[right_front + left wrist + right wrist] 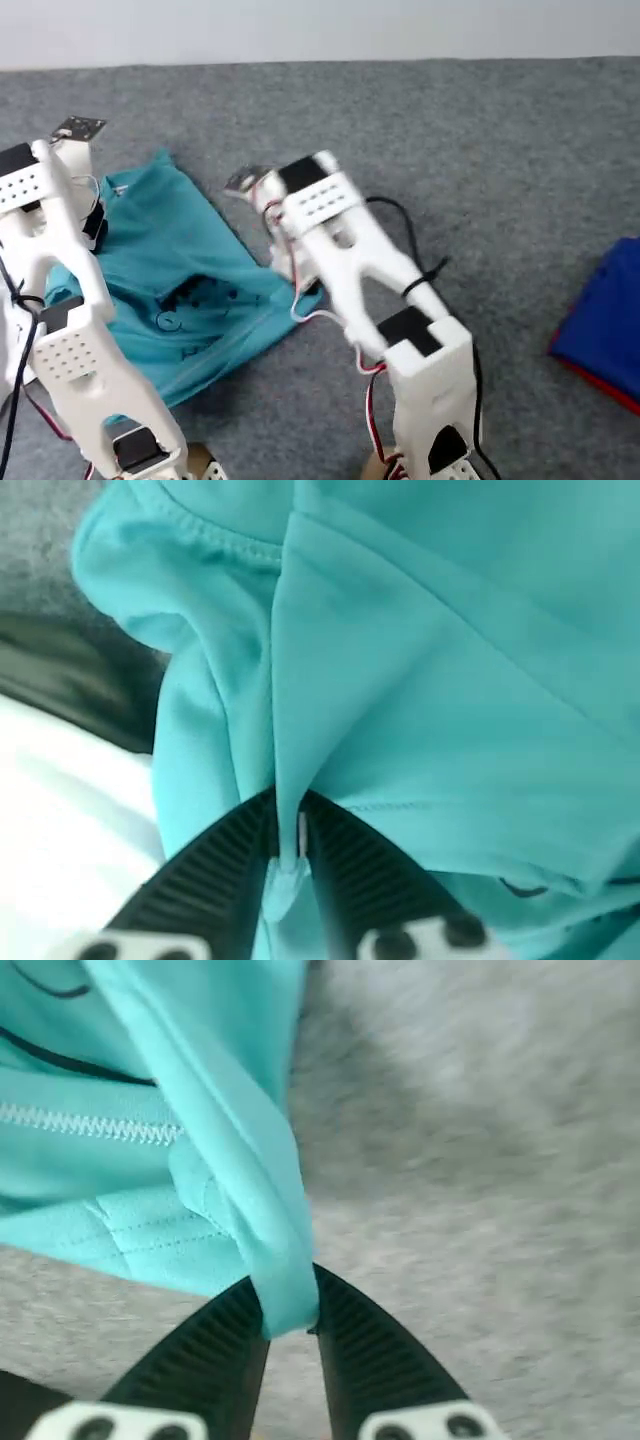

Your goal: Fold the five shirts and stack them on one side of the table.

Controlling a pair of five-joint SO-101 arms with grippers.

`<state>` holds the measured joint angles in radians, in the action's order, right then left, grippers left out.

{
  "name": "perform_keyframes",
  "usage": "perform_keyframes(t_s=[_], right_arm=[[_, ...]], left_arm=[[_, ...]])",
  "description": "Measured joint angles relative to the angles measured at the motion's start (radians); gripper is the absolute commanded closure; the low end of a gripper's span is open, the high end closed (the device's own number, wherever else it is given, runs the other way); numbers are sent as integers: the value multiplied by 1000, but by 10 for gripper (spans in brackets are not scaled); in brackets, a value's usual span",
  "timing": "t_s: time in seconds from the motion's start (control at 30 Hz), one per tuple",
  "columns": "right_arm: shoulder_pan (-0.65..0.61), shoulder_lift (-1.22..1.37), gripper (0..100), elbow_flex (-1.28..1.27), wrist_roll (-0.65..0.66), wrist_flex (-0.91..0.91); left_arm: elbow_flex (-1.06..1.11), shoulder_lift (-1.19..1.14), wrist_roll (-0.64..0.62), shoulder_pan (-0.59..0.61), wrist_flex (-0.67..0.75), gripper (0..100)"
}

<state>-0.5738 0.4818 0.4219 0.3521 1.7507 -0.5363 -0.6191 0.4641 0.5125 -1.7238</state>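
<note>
The teal shirt (190, 290) is lying partly spread on the grey surface (450, 150), toward the left in the high view, between the two arms. The left pincer (285, 855) is clamping a raised fold of the shirt, with its jaws standing narrow and the cloth pinched between them. The right pincer (290, 1320) is gripping a doubled edge of the same shirt near a stitched hem. Its jaws are also narrow around the fabric, and bare surface is showing just beside it. In the high view the right arm is meeting the shirt at its right edge.

A blue folded item (605, 320) is resting at the right edge of the surface, well apart from the teal shirt, with a red layer showing beneath it. This is likely the stack in progress.

Judged step: a two-arm fold of the teal shirt is under way, with both grips closed for now. The next move is calling for the right pincer to let go of its edge and then close again for a new grip. The cloth needs enough tension to prevent bunching.
</note>
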Motion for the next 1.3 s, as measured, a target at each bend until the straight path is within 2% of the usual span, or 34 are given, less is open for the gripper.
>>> perform_keyframes(t_s=[0.17,0.37,0.5,0.67,0.97,1.2,1.3], right_arm=[[101,92,978,126,109,0],[180,215,846,285,123,2],[204,215,877,358,81,2],[155,147,905,364,49,2],[-43,66,906,209,-129,3],[-89,64,907,163,-505,3],[-89,64,907,163,-617,3]], left_arm=[[0,2,-3,0,0,998],[89,101,-3,-55,0,998],[127,149,-3,-89,0,998],[127,152,-3,-87,0,998],[127,152,-3,-87,0,998],[129,117,-5,-55,0,998],[129,117,-5,-52,0,998]])
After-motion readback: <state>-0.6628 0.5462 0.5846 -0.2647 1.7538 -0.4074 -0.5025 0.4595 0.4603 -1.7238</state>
